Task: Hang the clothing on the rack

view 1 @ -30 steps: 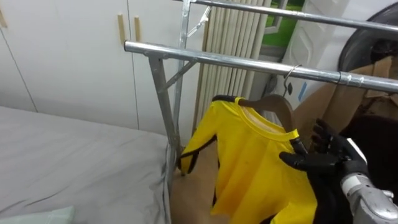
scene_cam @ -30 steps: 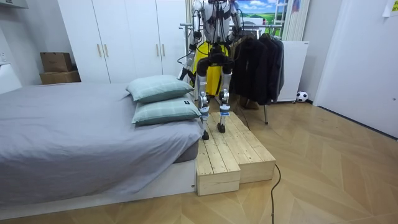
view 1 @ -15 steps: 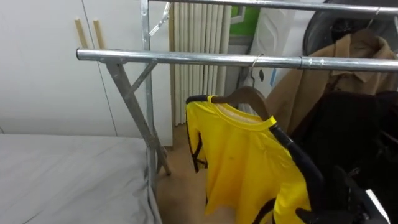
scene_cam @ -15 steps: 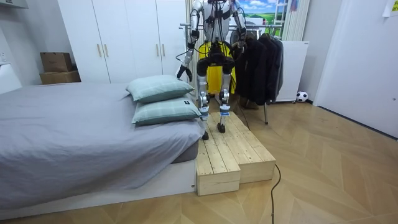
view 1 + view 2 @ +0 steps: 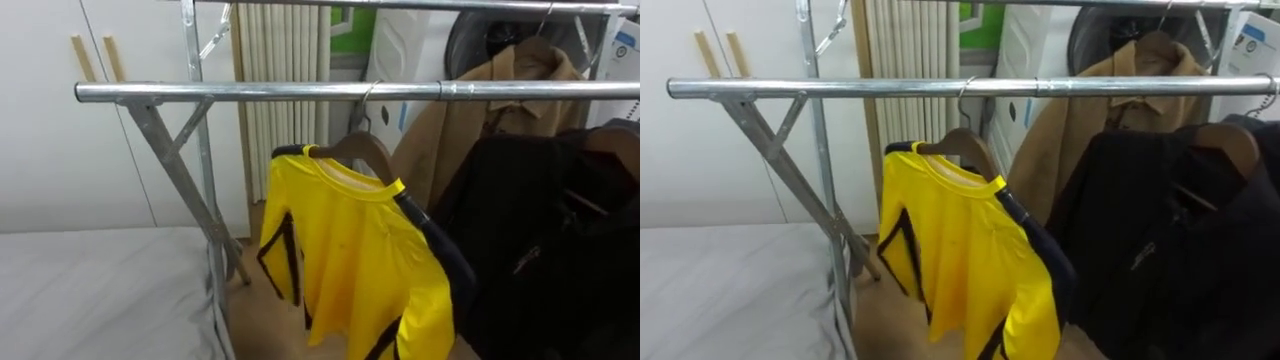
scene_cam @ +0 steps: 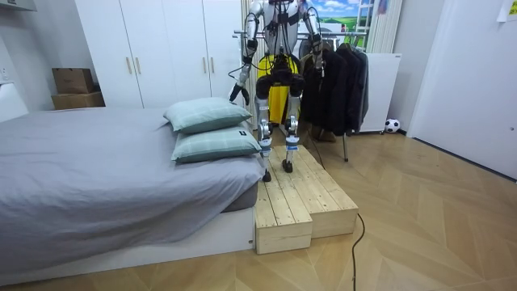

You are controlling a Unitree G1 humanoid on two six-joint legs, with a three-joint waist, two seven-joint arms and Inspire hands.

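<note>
Drew the right hand (image 6: 318,58) off the shirt (image 5: 360,260), open at its shoulder a second ago. Held that hand at the room view's right, close by the jackets (image 5: 540,240), too small and dark there to tell open from closed. Kept the left hand (image 6: 235,92) to the room view's left side, near the bed (image 5: 90,290); could not tell its fingers either.

Left the shirt hanging on a wooden hanger (image 5: 365,148), hook over the rail (image 5: 250,92), gripped by neither hand. Hung yellow with dark trim down the sleeves, front turned toward the bed, lower edge cut off by the eye views' bottom. Sat toward the rail's left part, apart from the slanted brace under the bar's left end.

Showed a tan coat (image 5: 470,130) behind and to the right of the shirt, on a farther bar. Showed the jackets just right of the shirt on the same rail, the nearest one touching or overlapping the shirt's right sleeve; could not tell which.

Stood on a wooden platform (image 6: 303,202) at the bed's side, back to the room camera, facing the rail. Kept two pillows (image 6: 208,129) stacked on the bed near the robot, and a white wardrobe (image 5: 40,150) behind the rail's left end.
</note>
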